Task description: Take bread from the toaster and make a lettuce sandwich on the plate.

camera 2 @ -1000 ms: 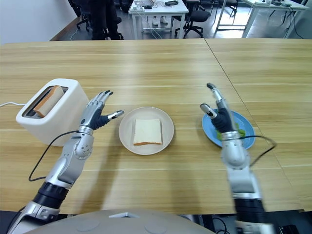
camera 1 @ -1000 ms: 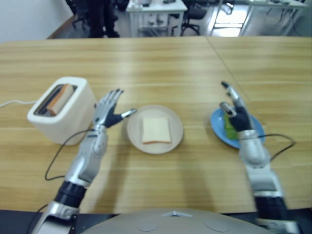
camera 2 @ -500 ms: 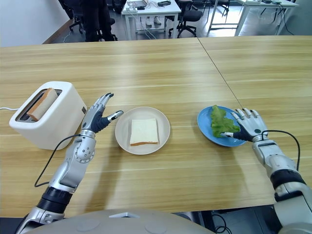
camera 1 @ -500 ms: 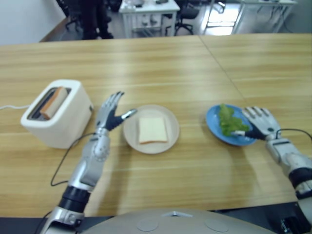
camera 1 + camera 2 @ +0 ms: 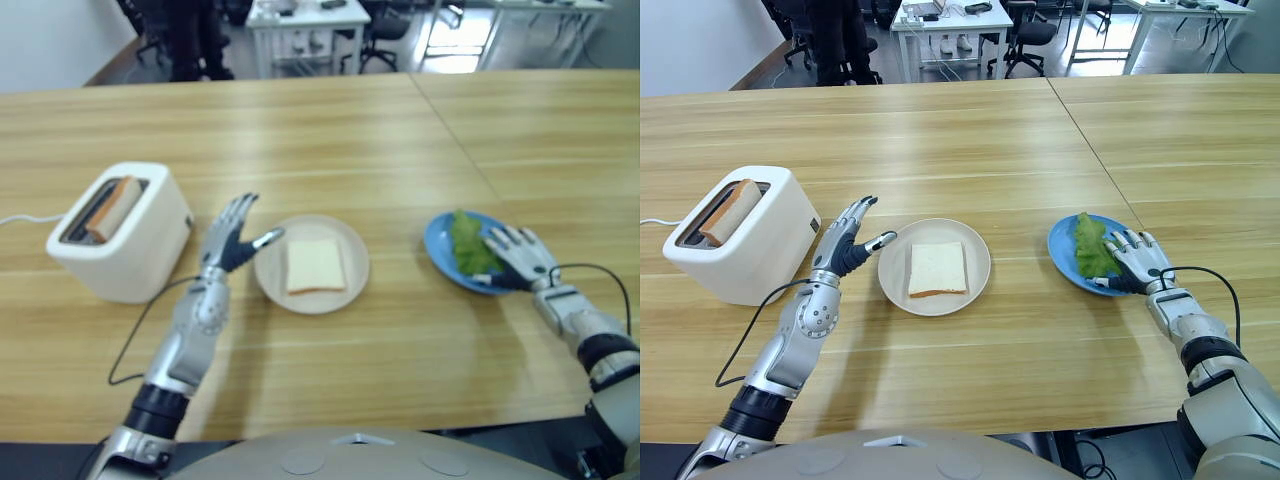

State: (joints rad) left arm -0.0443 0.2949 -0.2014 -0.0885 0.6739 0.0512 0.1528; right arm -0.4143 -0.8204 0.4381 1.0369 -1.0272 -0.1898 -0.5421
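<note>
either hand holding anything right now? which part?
Nothing held: left hand open beside the white plate; right hand spread over the blue plate, beside the lettuce, not closed on it.

Silver-grey metal left hand and right hand, dark palms, paler fingers. Left forearm is a silver cylinder with a round joint disc and a black cuff at its 7 o'clock end. Thin black left cable loops off at 8 o'clock (right cable arcs toward 3 o'clock).
</note>
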